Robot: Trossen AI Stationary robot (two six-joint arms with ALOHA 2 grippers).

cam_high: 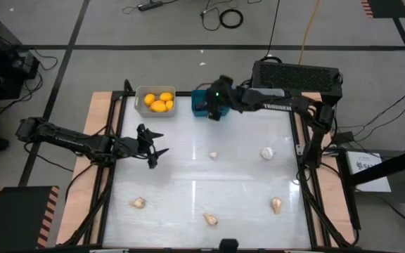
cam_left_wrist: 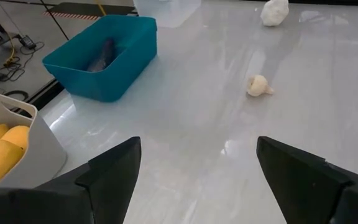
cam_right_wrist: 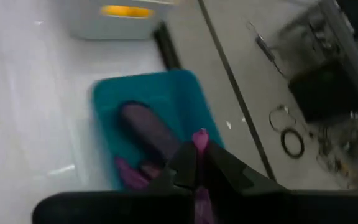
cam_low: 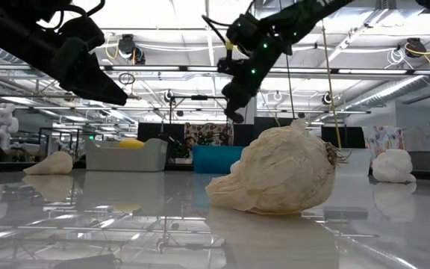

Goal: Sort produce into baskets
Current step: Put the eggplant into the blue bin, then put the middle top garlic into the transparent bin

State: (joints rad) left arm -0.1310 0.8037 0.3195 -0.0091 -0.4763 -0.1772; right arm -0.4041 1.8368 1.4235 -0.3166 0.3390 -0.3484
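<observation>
My right gripper (cam_high: 213,111) hangs over the teal basket (cam_high: 200,102) at the table's far edge, shut on a purple eggplant piece (cam_right_wrist: 199,140). More eggplant pieces (cam_right_wrist: 146,129) lie in the teal basket (cam_right_wrist: 107,112). The light grey basket (cam_high: 156,101) to its left holds several yellow fruits (cam_high: 159,102). Several garlic bulbs lie loose on the table, among them two mid-table (cam_high: 213,155) (cam_high: 267,152) and three toward the near edge (cam_high: 210,219). My left gripper (cam_high: 156,152) is open and empty, above the table's left part. A translucent basket (cam_left_wrist: 166,7) shows beyond the teal one. My right gripper pinches the purple eggplant piece between its two fingers; only the piece's tip (cam_right_wrist: 199,137) sticks out past the fingertips. The fingers point down, slanting toward the teal basket. The piece is lifted clear, above the basket's inside.
A large black box (cam_high: 297,76) stands beyond the table's far right corner. The white tabletop (cam_high: 188,183) has wooden side strips (cam_high: 83,190). One garlic bulb (cam_low: 275,179) lies right before the low camera. Cables lie on the floor behind.
</observation>
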